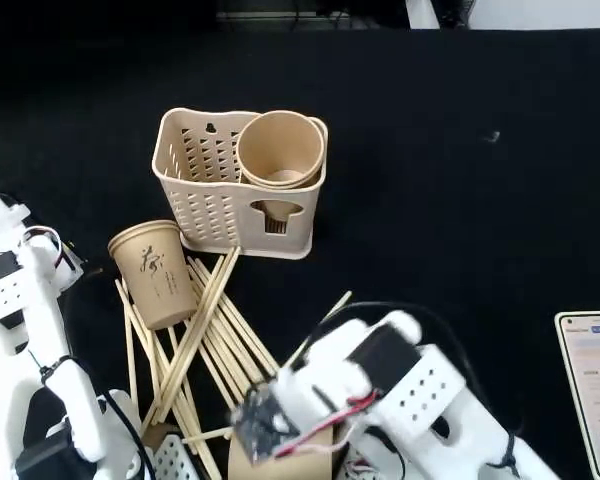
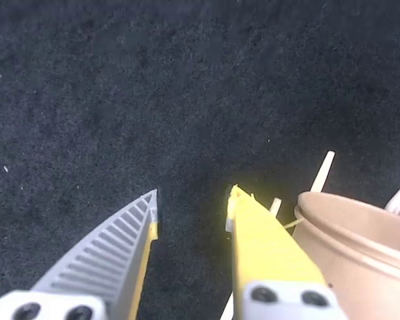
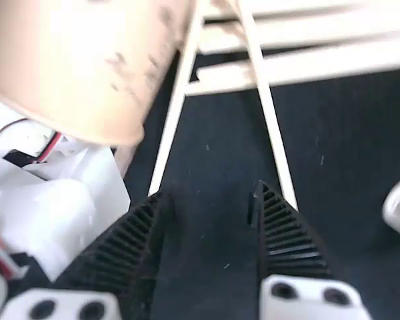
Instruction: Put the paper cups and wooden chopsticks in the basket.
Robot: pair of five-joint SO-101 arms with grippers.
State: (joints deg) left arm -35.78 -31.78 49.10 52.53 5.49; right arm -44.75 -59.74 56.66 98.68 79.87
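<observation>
Gaping empty: left gripper (image 2: 190,200), right gripper (image 3: 210,193); thin pale wooden chopsticks (image 1: 195,325) near tabletop's front edge look light, stiff; pinch mid-length.

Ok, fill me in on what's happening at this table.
The basket is partly filled: a stack of paper cups sits in it. A printed cup lies on its side on the table among scattered wooden chopsticks. Nothing is held right now. Both grippers are open and empty: the left gripper hangs over the tabletop beside a third cup, and the right gripper is close above some chopsticks.
</observation>
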